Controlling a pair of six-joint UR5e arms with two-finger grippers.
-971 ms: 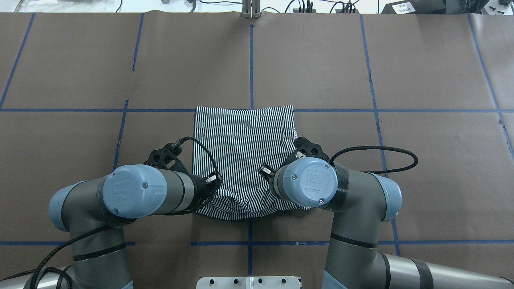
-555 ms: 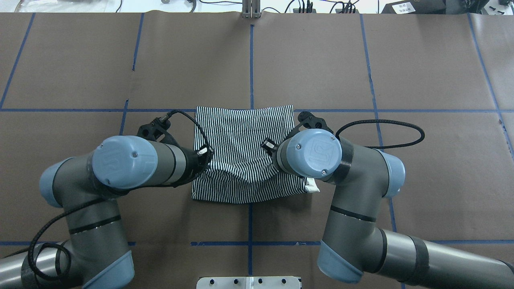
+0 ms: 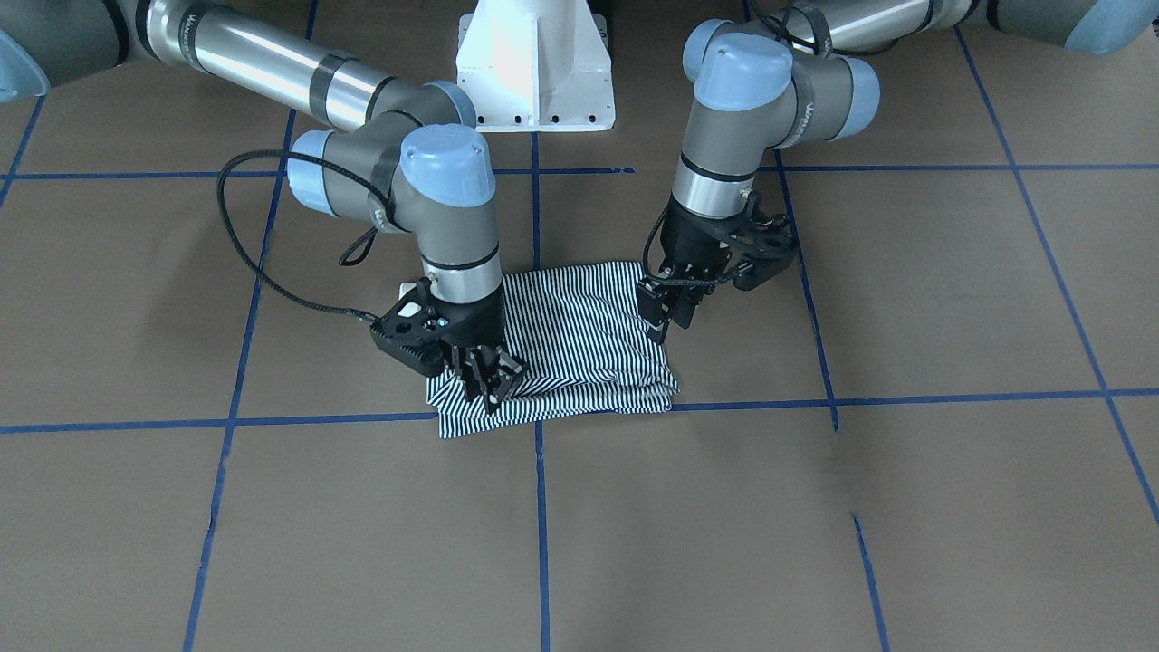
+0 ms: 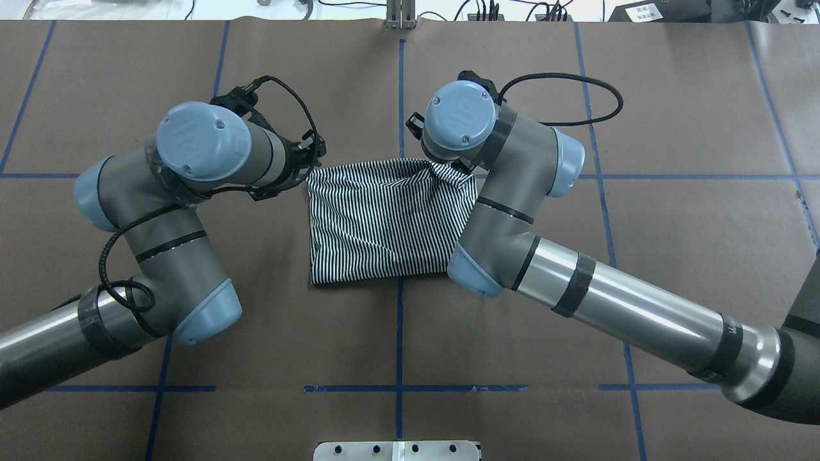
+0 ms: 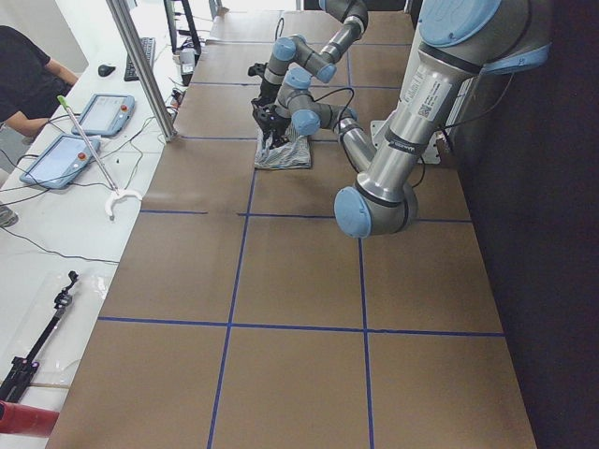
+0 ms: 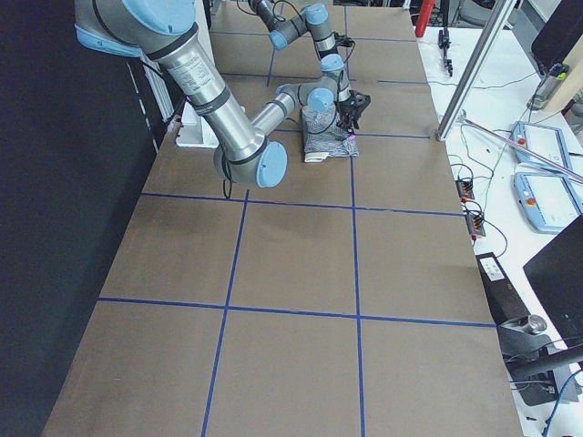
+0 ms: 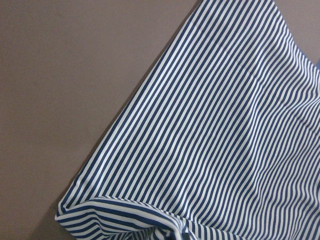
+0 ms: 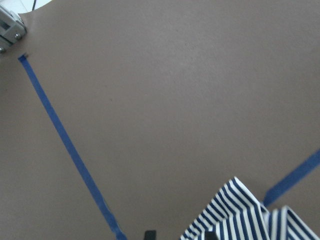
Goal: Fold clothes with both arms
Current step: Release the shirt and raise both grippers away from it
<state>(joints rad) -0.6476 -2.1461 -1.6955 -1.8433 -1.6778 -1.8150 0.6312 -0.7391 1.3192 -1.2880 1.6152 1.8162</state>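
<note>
The striped shirt (image 4: 384, 224) lies folded into a rough square on the brown table, also visible in the front view (image 3: 579, 335). My left gripper (image 3: 665, 326) hangs over its far left corner. The fingers are hidden in the left wrist view, where the cloth (image 7: 225, 125) puckers toward them, and the gripper is opening. My right gripper (image 3: 489, 389) sits low at the far right corner. It is opening at bunched cloth (image 8: 240, 215), and a fingertip (image 8: 150, 234) just shows. In the overhead view both grippers are hidden under their wrists.
The white pedestal base (image 3: 534, 63) stands at the robot's side of the table. Blue tape lines (image 4: 400, 96) divide the brown surface. A metal post (image 4: 400, 16) rises at the far edge. Tablets lie on the side bench.
Both grippers have travelled away from the robot, from mid-shirt to its far edge, carrying the near hem over. The shirt now lies shorter, with its far right corner bunched.
</note>
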